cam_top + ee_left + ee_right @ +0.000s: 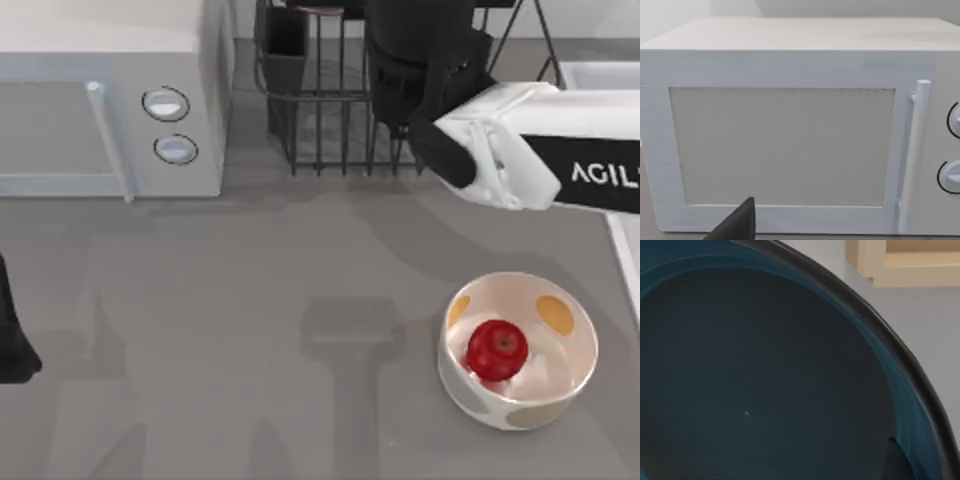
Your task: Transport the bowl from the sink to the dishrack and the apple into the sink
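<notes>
Bowl (765, 380) close up at the right pincer, over the dishrack (330, 110); grip hidden, cannot tell. Apple (497, 349) inside white bowl (517, 350). Left arm parked at counter's left edge.

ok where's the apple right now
In the top view the apple sits inside the white bowl on the table's right side, in front of the dishrack and below the right arm.

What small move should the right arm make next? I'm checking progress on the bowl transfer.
Probably lower and release: the right gripper hovers over the dark grey wire dishrack, with the round teal-blue bowl close against its wrist camera. The small red apple waits.
</notes>
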Controlling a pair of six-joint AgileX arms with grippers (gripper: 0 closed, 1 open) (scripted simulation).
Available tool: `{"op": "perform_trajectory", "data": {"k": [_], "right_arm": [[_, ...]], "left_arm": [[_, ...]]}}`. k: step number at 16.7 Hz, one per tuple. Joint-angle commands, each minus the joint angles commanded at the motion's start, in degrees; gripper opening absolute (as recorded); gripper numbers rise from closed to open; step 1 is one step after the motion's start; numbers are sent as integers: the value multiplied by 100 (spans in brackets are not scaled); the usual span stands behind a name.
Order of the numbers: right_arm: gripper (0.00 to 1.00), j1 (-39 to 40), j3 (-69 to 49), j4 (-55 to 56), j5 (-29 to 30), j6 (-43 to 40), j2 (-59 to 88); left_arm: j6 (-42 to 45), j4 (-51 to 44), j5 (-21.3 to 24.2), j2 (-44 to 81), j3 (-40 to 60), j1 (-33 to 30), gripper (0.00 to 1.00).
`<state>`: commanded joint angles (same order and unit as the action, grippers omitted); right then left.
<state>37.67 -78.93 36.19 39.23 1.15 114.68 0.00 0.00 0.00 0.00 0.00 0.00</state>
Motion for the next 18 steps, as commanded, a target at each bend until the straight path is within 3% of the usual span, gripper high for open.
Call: {"op": "perform_trajectory", "data": {"k": [7, 18], "right_arm": [[0, -146, 255, 396, -112, -13, 247], [83, -146, 255, 396, -112, -13, 247]], "left_arm": [[0, 0, 0, 0, 0, 0, 100], [0, 0, 0, 0, 0, 0, 100]]}}
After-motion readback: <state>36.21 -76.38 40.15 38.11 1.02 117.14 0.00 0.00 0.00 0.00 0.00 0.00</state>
